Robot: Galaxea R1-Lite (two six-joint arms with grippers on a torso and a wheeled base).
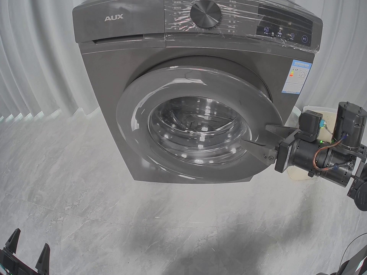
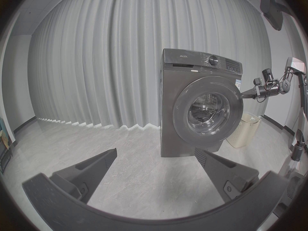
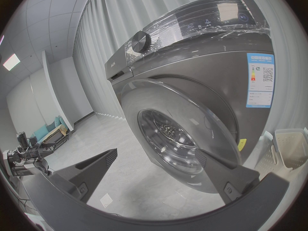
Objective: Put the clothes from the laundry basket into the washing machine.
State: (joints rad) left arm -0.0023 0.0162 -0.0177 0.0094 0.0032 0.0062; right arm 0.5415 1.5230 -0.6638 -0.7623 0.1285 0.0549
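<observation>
The grey front-loading washing machine (image 1: 114, 77) stands on the floor. Its round glass door (image 1: 198, 126) is swung a little way out from the front. My right gripper (image 1: 258, 138) is open at the door's right rim, one finger in front of the rim and the other at its edge. The door rim (image 3: 192, 113) runs past my right gripper (image 3: 155, 153) in the right wrist view. A cream laundry basket (image 2: 245, 129) stands just right of the machine; what lies in it is hidden. My left gripper (image 1: 28, 245) hangs open low at the near left, holding nothing.
Pale curtains (image 2: 96, 64) hang behind the machine. Bare grey tiled floor (image 1: 172, 226) stretches in front of it and to the left. The basket (image 1: 325, 113) sits behind my right arm, close to the machine's right side.
</observation>
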